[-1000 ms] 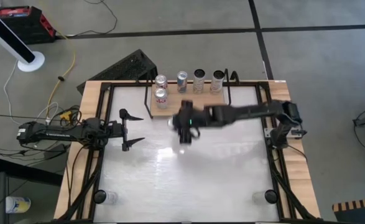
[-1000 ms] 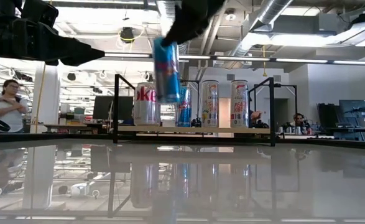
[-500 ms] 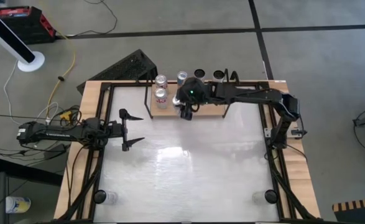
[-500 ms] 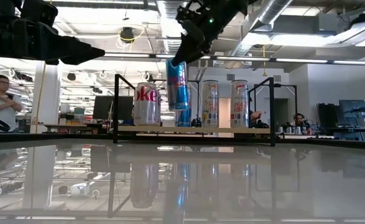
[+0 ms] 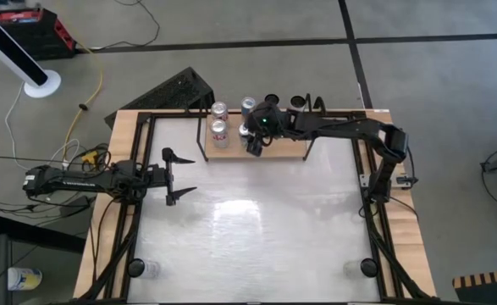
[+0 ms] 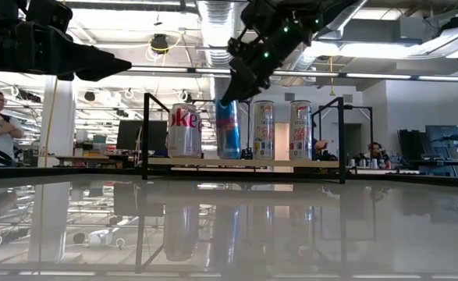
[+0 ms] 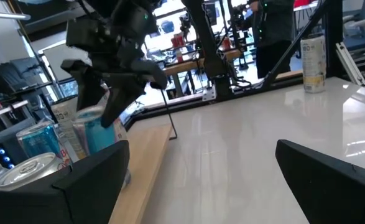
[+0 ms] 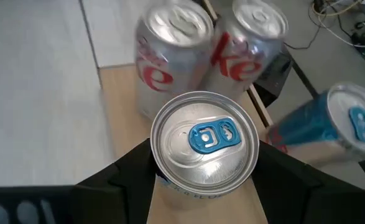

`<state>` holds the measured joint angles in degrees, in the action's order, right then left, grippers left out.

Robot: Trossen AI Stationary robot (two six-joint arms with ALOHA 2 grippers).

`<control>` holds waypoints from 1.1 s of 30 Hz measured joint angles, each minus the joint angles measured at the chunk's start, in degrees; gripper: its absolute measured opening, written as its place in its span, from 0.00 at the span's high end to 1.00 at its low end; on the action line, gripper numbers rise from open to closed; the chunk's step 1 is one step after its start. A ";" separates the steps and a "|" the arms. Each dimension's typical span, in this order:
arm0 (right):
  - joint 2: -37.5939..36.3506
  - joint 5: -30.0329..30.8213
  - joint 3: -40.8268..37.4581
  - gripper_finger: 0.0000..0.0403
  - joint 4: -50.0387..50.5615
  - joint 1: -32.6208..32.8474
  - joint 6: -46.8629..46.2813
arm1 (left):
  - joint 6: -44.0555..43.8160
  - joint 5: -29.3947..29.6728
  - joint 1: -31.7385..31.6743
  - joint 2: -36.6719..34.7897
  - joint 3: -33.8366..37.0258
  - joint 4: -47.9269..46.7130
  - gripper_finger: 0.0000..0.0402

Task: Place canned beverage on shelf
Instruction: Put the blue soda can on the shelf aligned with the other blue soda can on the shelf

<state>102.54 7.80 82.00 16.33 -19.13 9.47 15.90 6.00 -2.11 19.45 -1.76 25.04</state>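
1. Two silver cans at the shelf's [image 5: 282, 152] left end carry red "Coke" script: the front Coke can [image 6: 183, 130] reads "oke" in the low view, and a second Coke can [image 8: 250, 37] stands just behind it.
2. The right gripper [image 5: 255, 142] pinches a blue canned beverage [image 6: 228, 129] with a blue pull tab, upright at or just above the shelf board, beside the Coke cans; contact with the wood is hard to judge.
3. Another blue can [image 8: 331, 124] stands behind it.
4. Two pale cans [image 6: 263, 130] stand to the right in the low view; their print is too small to read.
5. That makes six cans at the shelf, which sits at twelve o'clock on the table [image 5: 256, 246].
6. The left gripper [image 5: 178, 177] waits at nine o'clock, fingers spread wide, holding nothing.
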 joint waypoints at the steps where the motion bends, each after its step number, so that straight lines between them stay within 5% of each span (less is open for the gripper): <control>1: 0.00 0.03 0.00 0.38 -0.04 -0.19 -0.02 | 0.00 0.00 -0.02 0.00 0.00 0.00 0.02; 33: 1.75 -0.58 0.24 0.37 -1.76 -1.27 -0.43 | -0.02 -0.17 0.00 0.00 0.00 -0.09 0.02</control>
<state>104.29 7.22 82.24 14.57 -20.40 9.04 15.88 5.82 -2.11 19.44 -1.76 24.95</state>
